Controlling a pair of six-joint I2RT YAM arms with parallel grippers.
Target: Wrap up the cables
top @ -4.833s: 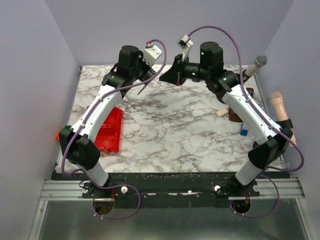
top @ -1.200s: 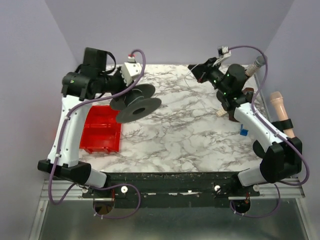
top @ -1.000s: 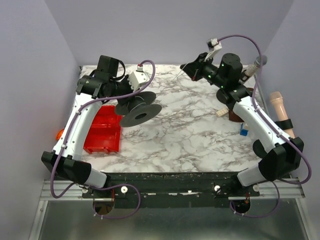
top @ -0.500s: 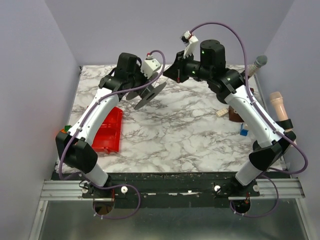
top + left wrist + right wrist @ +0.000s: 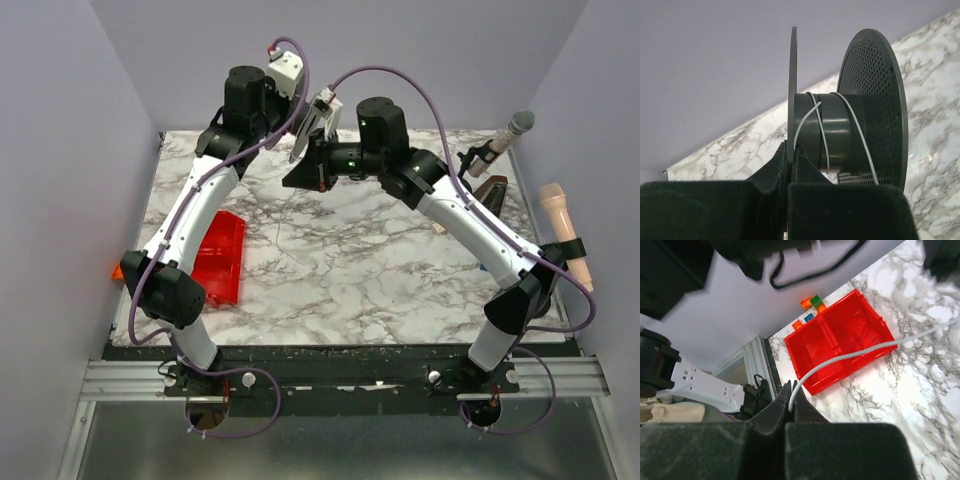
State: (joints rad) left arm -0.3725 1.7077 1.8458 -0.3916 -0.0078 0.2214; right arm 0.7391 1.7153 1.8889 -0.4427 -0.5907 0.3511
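Observation:
A dark spool [image 5: 832, 132] with perforated flanges has a white cable [image 5: 824, 135] wound loosely round its hub. My left gripper [image 5: 790, 150] is shut on the spool's thin near flange [image 5: 792, 90] and holds it in the air over the back of the table. In the top view the spool [image 5: 300, 142] shows edge-on, partly hidden behind my right arm. My right gripper [image 5: 791, 395] is shut on the white cable [image 5: 850, 356], which hangs down over the table. In the top view it [image 5: 300, 175] sits just below the spool.
A red two-compartment bin [image 5: 215, 260] lies at the table's left edge; it also shows in the right wrist view [image 5: 840, 335], with small orange and green blocks [image 5: 812, 302] beyond it. A grey microphone [image 5: 505, 135] and a beige one [image 5: 560, 215] stand at the right edge.
My left arm has lifted the spool a little higher. My right gripper has swung left with the cable and now sits beneath the spool.

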